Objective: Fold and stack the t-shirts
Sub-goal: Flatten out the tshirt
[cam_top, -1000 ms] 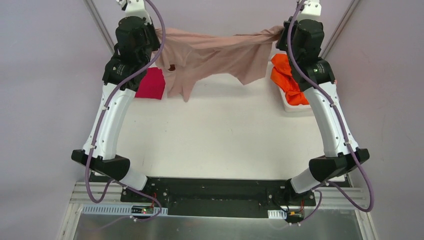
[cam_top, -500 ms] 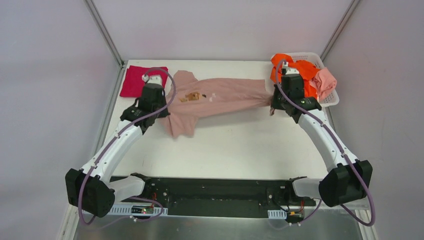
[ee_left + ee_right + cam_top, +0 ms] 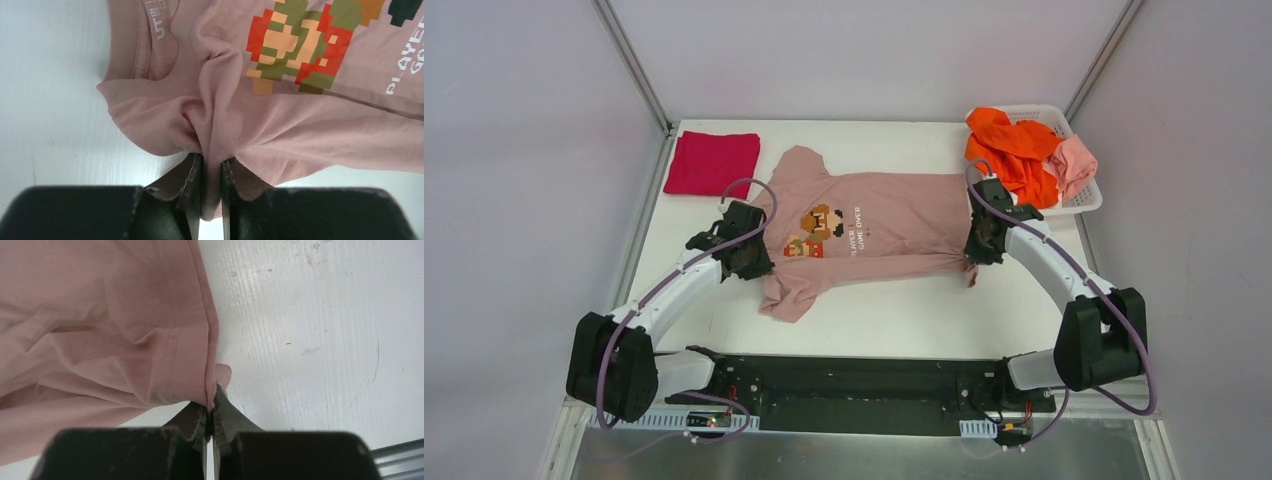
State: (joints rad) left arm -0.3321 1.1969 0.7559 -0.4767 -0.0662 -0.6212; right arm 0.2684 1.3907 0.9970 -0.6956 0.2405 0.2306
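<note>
The spread t-shirt [image 3: 894, 222] is laid flat on the middle of the table [image 3: 904, 300], collar to the left. Its near shoulder is pinched by the left gripper [image 3: 211, 175], its near hem corner by the right gripper [image 3: 210, 412]. A folded t-shirt [image 3: 712, 163] is placed at the far left corner; two crumpled t-shirts [image 3: 1014, 150] are heaped in the basket [image 3: 1079, 203] at the far right.

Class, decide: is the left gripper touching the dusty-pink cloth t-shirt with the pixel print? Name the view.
Touching. The left wrist view shows the left gripper pinching a fold of the dusty-pink t-shirt between its fingers.
</note>
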